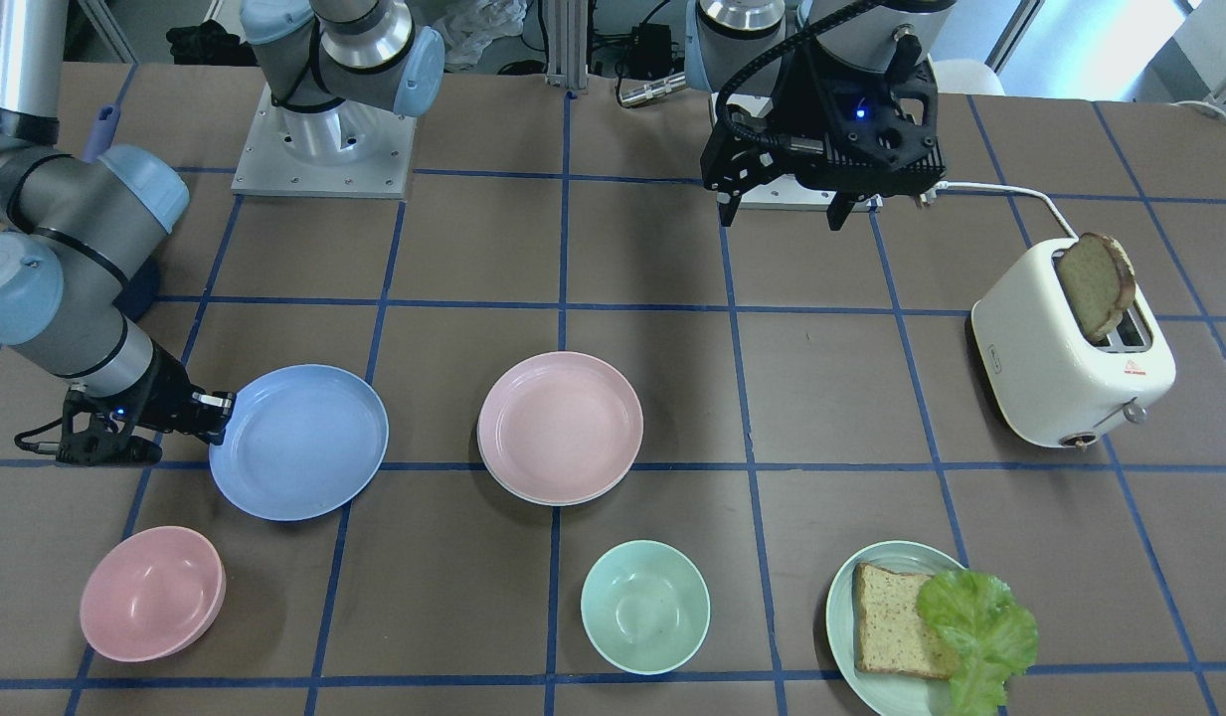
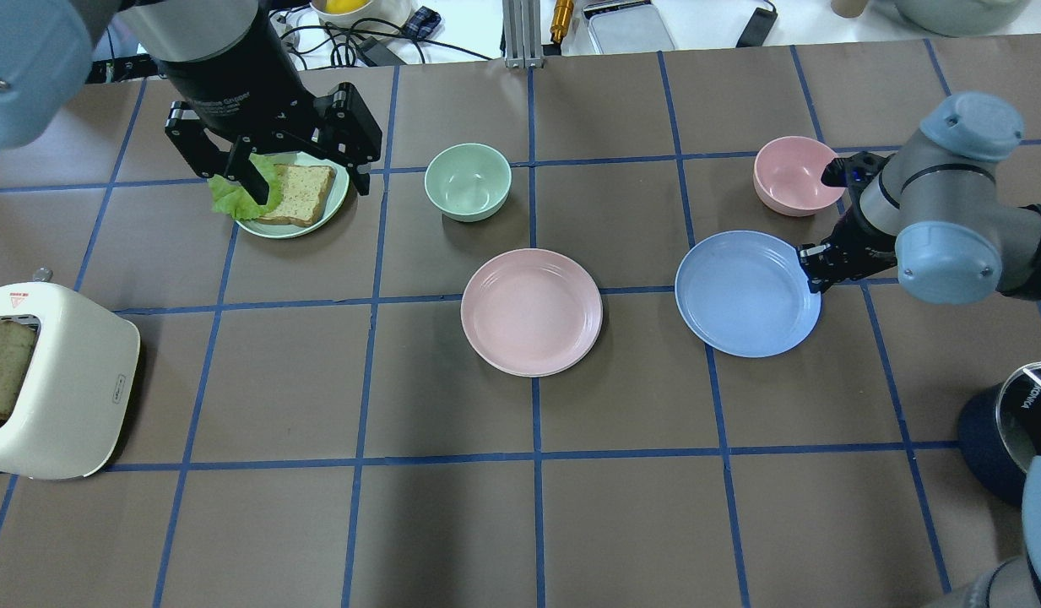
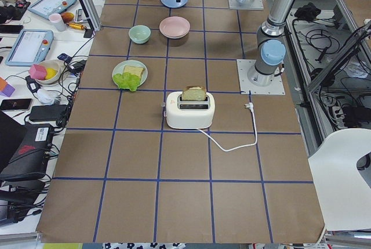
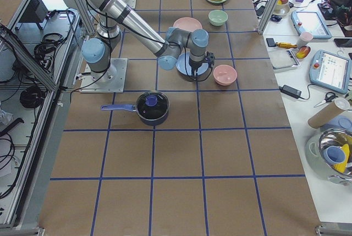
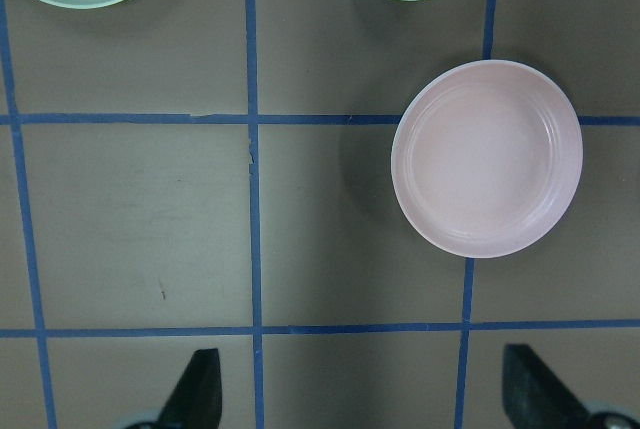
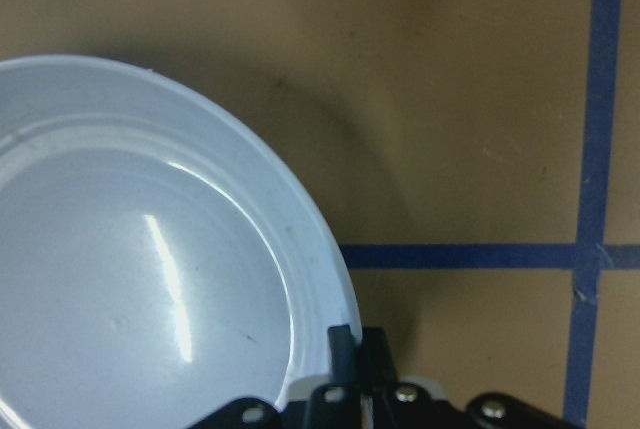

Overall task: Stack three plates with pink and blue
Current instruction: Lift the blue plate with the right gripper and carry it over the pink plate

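Note:
The light blue plate (image 1: 299, 443) (image 2: 746, 294) lies right of centre in the overhead view. My right gripper (image 1: 220, 413) (image 2: 811, 266) (image 6: 350, 349) is shut on its rim, and I cannot tell whether the plate is lifted off the table. The pink plate (image 1: 560, 426) (image 2: 532, 311) (image 5: 487, 157) sits at mid-table. It rests directly on the table. My left gripper (image 1: 784, 214) (image 2: 305, 181) (image 5: 362, 389) is open and empty. It hovers high, well away from the plates.
A pink bowl (image 1: 152, 594) (image 2: 794, 175) stands just beyond the blue plate, close to my right wrist. A mint bowl (image 1: 645, 607) (image 2: 468, 181), a pale green plate (image 1: 839, 607) (image 2: 338, 198) with bread and lettuce, a toaster (image 1: 1070, 358) (image 2: 56, 380) and a dark pot (image 4: 152, 106) stand around.

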Controlling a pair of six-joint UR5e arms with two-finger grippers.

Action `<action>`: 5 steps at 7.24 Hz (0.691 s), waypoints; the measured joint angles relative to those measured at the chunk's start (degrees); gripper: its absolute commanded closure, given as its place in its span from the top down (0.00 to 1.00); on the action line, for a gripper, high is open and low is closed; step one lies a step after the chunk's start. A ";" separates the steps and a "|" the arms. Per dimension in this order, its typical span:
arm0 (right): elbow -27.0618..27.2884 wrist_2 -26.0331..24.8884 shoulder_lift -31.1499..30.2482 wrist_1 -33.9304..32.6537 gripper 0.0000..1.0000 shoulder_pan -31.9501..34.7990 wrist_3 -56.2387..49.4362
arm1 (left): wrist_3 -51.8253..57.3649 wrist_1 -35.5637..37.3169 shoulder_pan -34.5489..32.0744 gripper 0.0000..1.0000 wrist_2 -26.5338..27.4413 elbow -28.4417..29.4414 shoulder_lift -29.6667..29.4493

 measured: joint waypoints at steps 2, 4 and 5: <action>-6.06 2.25 -0.03 9.56 0.00 0.19 0.19 | 0.50 1.28 1.41 1.00 0.40 -0.39 0.41; -9.62 3.92 -0.03 14.01 0.00 2.09 3.45 | 0.68 1.45 1.96 1.00 0.52 -0.39 0.53; -10.90 4.21 -0.03 14.56 0.00 4.47 7.28 | 0.70 1.46 2.00 1.00 0.54 -0.40 0.54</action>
